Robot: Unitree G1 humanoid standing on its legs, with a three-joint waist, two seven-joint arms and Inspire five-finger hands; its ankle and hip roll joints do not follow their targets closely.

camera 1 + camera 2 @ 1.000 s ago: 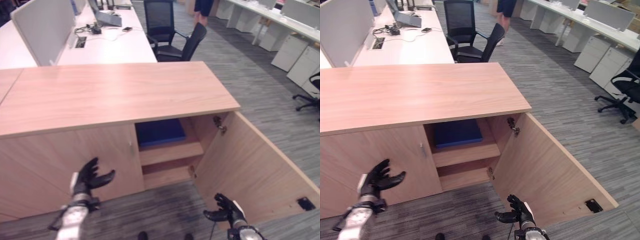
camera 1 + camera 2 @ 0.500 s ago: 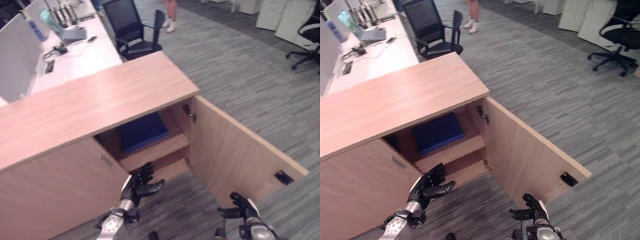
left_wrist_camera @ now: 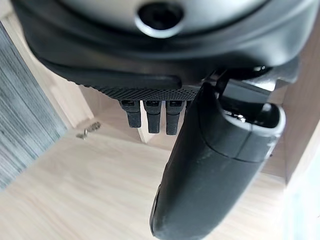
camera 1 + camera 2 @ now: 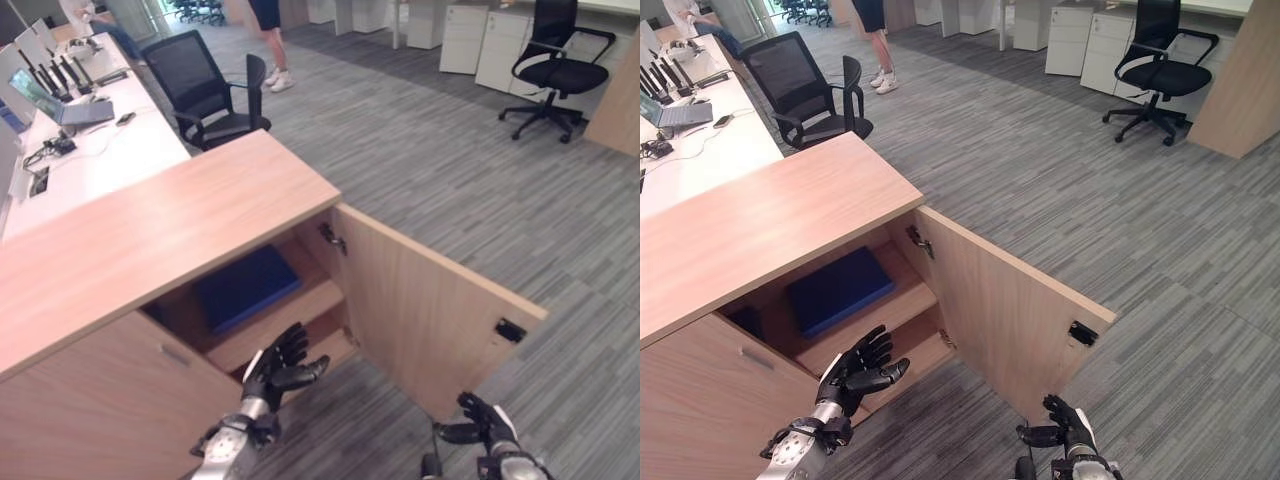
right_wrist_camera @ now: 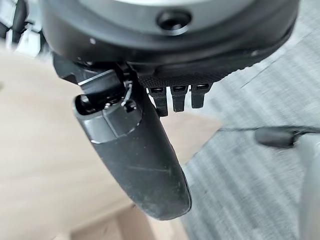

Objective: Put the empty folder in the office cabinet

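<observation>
A dark blue folder (image 4: 245, 287) lies flat on the upper shelf inside the wooden office cabinet (image 4: 150, 235). The cabinet's right door (image 4: 430, 320) stands swung wide open. My left hand (image 4: 277, 368) hovers in front of the lower shelf, below the folder, fingers straight and spread, holding nothing. In the left wrist view its thumb (image 3: 210, 165) and fingers (image 3: 152, 115) point at the pale shelf boards. My right hand (image 4: 482, 427) hangs low near the floor, just in front of the open door's outer edge, fingers relaxed and empty.
The closed left cabinet door (image 4: 110, 410) is at lower left. A white desk (image 4: 80, 140) with a laptop stands behind the cabinet. Black office chairs (image 4: 205, 90) (image 4: 545, 55) and a standing person (image 4: 268, 40) are on the grey carpet beyond.
The whole picture has shifted, so the camera has moved. My left hand has moved from in front of the closed left door to the open lower shelf; my right hand is still near the open door's edge, both open and empty.
</observation>
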